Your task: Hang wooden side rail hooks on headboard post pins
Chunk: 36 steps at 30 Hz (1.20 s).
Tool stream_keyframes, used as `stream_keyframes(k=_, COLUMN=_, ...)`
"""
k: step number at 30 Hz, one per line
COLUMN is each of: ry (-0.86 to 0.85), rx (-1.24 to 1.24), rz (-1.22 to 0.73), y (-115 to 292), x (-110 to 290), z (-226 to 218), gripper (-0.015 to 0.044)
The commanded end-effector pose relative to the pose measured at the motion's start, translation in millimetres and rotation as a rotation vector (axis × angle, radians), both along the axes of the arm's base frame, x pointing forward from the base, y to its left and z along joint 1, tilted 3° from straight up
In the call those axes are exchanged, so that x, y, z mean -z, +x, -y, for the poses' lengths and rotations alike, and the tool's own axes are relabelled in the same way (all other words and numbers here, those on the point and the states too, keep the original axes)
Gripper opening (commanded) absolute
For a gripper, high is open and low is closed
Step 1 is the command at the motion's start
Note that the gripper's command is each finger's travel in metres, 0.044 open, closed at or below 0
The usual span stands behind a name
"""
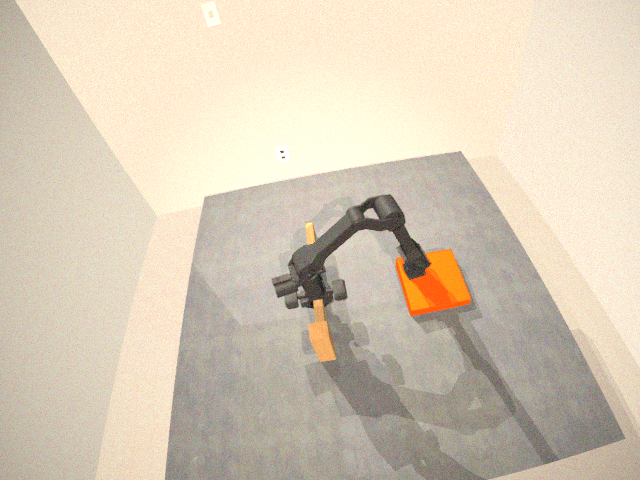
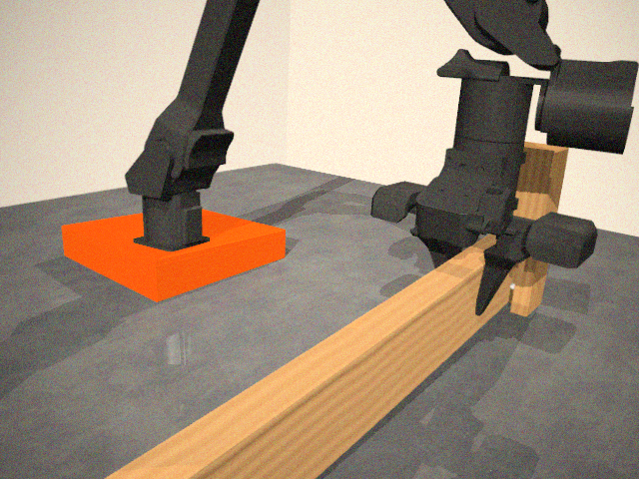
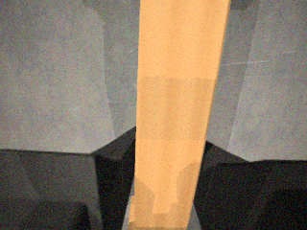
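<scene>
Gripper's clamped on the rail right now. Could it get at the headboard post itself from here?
Probably not yet: the gripper is shut on the wooden side rail, whose end sits between it and the headboard post. It would have to let go first.

Bare indoor room, plain cream walls (image 1: 361,77), wall outlet (image 1: 282,153), light switch (image 1: 210,13), grey mat (image 1: 258,387)

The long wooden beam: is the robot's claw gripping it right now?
Yes, in the exterior view the gripper is shut on the wooden rail, one dark finger pressed against its side near the post.
</scene>
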<state>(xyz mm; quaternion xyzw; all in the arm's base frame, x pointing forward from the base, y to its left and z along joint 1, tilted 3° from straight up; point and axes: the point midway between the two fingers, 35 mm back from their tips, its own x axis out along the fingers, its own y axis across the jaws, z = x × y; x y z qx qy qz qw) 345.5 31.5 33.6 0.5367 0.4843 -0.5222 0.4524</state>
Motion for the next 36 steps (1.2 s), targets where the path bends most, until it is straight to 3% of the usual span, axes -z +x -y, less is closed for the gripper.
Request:
stream_keyframes(k=1, ry=0.002, rx=0.0, rz=0.011, y=3.4, x=-2.4, z=-1.8, gripper=0.0)
stream_keyframes(k=36, ry=0.003, rx=0.0, rz=0.01, y=0.7, x=-1.4, z=-6.2, gripper=0.0)
